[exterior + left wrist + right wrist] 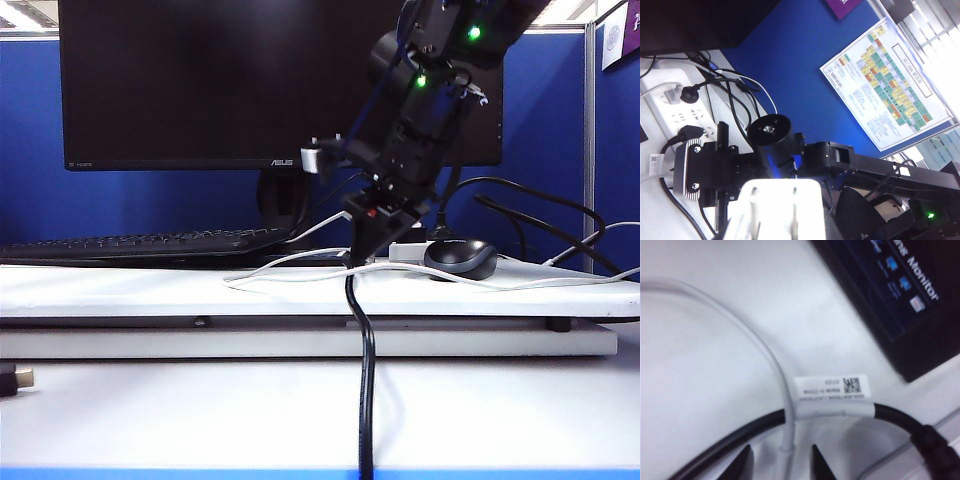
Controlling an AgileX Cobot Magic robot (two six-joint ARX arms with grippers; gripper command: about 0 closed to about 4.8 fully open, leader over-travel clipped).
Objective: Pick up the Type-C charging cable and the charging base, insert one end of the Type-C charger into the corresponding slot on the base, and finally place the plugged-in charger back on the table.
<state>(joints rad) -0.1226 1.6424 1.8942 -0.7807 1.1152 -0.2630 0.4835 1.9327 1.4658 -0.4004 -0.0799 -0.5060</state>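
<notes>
- The Type-C charging cable (771, 357), a thin, glossy white cord, lies on the flat white table (700, 405) and runs straight between the two black fingertips (742, 464) of the right gripper (780, 464).
- The right gripper's jaws are parted, with a gap seen on either side of the cord; nothing is clasped.
- A thick black cable (895, 417) crosses just beside the white cord.
- A white paper tag (832, 388) with a small square code is wrapped there; its fine print reads, in part, "Made in China".
- The word "Monitor" is printed in white on a black panel (900, 300) nearby.
- The charging base (772, 207), a white plastic block with two metal prongs, is held aloft by the left gripper (320, 157), beside the right arm; the fingers themselves are hidden.
- "ASUS" is read on the black monitor (285, 161).
- The wall chart (885, 80) is too small to be read.
</notes>
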